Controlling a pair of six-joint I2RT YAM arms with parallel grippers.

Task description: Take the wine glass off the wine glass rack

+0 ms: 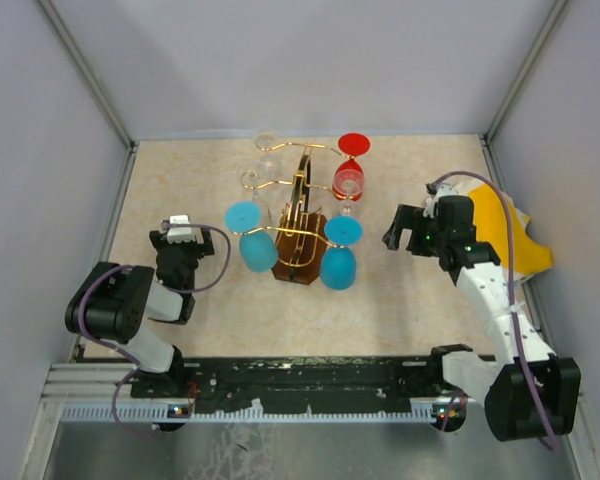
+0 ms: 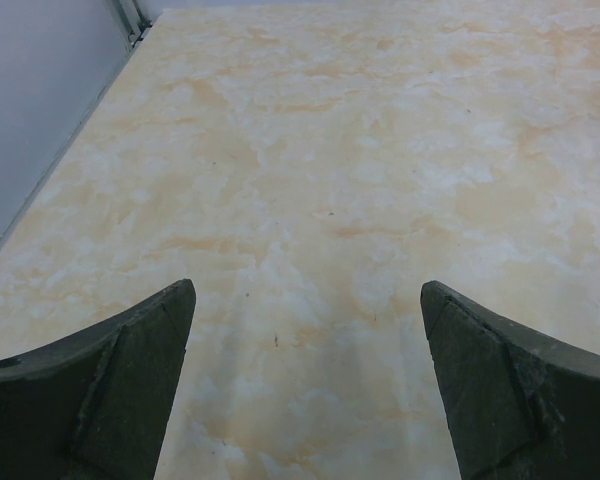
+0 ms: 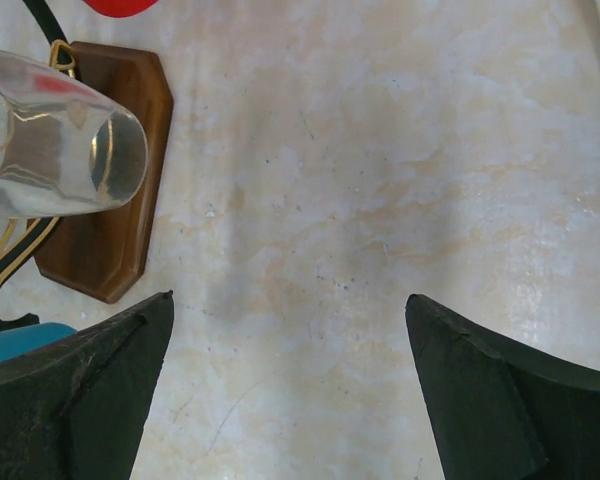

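The gold wire wine glass rack (image 1: 302, 215) stands mid-table on its dark wooden base (image 1: 300, 262). Glasses hang upside down from its arms: a red one (image 1: 349, 180) at the right, two blue ones (image 1: 257, 248) (image 1: 338, 265) at the front, and clear ones (image 1: 267, 150) at the back left. My right gripper (image 1: 398, 230) is open and empty, right of the rack near the red glass. In the right wrist view a clear bowl (image 3: 50, 150) and the base (image 3: 110, 180) show at the left. My left gripper (image 1: 177, 228) is open and empty, left of the rack.
A yellow cloth (image 1: 515, 240) lies at the table's right edge behind my right arm. Grey walls close in the table at the left, back and right. The left wrist view shows the bare marbled tabletop (image 2: 330, 180) and a strip of the grey wall.
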